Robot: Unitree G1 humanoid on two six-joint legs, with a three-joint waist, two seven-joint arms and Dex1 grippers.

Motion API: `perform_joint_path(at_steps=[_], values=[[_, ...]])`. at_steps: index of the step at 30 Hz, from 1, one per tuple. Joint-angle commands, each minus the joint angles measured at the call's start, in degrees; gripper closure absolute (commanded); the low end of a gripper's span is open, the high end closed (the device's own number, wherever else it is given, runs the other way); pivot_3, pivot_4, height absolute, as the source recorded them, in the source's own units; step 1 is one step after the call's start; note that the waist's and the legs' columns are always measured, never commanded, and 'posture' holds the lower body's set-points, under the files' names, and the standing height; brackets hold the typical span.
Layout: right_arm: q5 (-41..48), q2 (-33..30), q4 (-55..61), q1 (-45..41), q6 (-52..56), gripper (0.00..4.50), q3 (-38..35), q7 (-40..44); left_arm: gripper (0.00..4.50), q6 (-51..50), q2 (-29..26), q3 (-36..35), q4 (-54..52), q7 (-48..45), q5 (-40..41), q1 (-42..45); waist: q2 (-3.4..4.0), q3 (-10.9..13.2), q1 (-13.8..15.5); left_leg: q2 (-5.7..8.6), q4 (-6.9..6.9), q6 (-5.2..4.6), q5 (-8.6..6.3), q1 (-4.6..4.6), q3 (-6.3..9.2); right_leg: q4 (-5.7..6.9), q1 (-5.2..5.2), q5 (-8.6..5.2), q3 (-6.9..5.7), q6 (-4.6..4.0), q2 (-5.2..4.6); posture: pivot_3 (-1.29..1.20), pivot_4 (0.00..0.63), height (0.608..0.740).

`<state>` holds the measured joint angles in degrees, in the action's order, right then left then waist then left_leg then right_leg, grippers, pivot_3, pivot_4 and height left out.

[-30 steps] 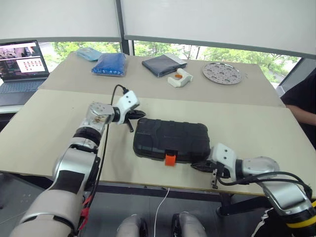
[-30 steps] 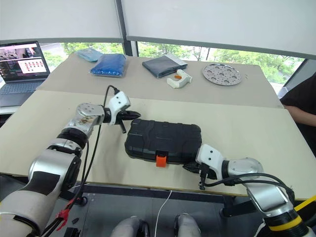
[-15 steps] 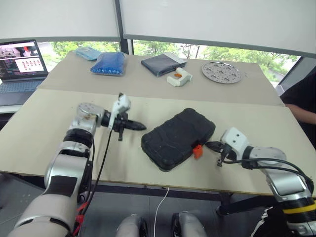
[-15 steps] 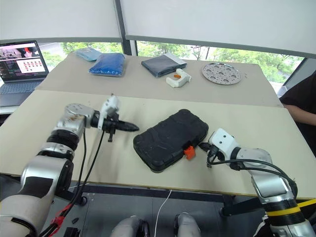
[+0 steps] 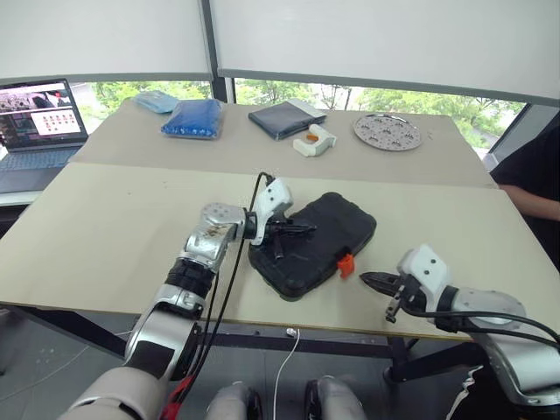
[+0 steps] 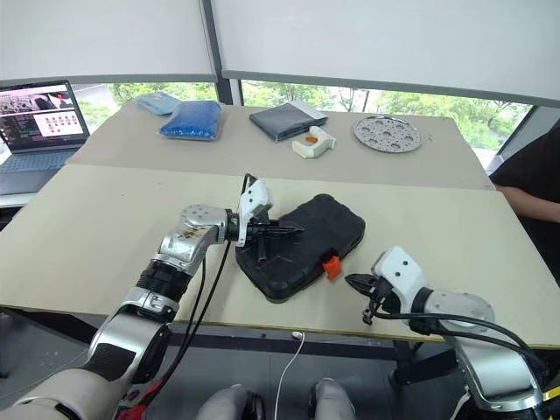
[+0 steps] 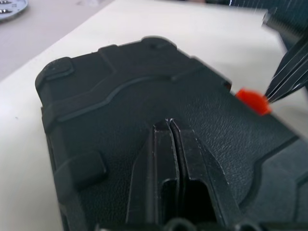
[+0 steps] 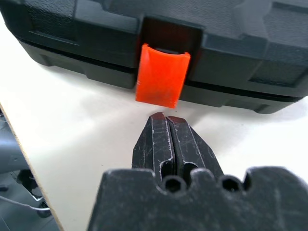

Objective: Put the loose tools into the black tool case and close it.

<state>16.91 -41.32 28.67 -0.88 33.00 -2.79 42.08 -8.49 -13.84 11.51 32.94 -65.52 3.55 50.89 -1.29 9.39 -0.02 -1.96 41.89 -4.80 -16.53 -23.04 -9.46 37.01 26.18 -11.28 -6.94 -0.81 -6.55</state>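
A closed black tool case point(image 5: 313, 244) lies skewed on the near table point(image 5: 105, 227), its lid down and its orange latch point(image 5: 346, 264) facing the table's near-right edge. The left gripper point(image 5: 302, 229) reaches in from the left and sits over the case's lid, its two black fingers pressed together and holding nothing. The right gripper point(image 5: 369, 279) hovers just off the near-right side of the case, near the latch but apart from it, its fingers likewise together and empty.

The left wrist view shows the case's moulded lid point(image 7: 144, 91) close up, with the shut fingers point(image 7: 166, 159) lying low over its surface and the latch point(image 7: 253, 100) as an orange spot at the case's far edge; whether the tips touch the lid cannot be told. The right wrist view gives the latch point(image 8: 161, 75) head-on, hanging over the seam of the case, with the joined fingertips point(image 8: 166, 139) pointing at it across a strip of bare table.

The head views take in the far table: a laptop point(image 5: 39, 118) at far left, a blue bag point(image 5: 194, 116), a dark flat pouch point(image 5: 282, 117), a small white-and-orange object point(image 5: 313, 140) and a round perforated metal plate point(image 5: 387, 130). A person's dark sleeve point(image 5: 535, 175) shows at the right edge.
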Motion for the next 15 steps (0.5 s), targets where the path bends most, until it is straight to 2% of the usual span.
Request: perform_joint_path(at_steps=[1, 15], values=[[-0.2, 0.5, 1.8, -1.6, 0.9, 4.50, 0.0, -1.7, 4.39, 4.1, -1.9, 3.2, 3.1, -0.6, -3.4, -1.4, 0.08, -0.1, 0.0, 0.00, 0.00, -0.01, 0.00, 0.03, 0.00, 0.00, -0.02, 0.00, 0.01, 0.00, -0.01, 0.00, 0.150, 0.718], [-1.7, 2.7, -2.5, -5.6, -0.3, 4.50, 3.6, -3.5, 4.39, 5.4, -1.4, 3.4, 3.6, -0.8, -2.7, -0.5, 0.13, -0.2, -0.1, 0.00, -0.02, -0.07, -0.04, 0.05, -0.01, -0.01, -0.04, -0.01, 0.01, -0.02, 0.01, 0.00, 0.150, 0.718]])
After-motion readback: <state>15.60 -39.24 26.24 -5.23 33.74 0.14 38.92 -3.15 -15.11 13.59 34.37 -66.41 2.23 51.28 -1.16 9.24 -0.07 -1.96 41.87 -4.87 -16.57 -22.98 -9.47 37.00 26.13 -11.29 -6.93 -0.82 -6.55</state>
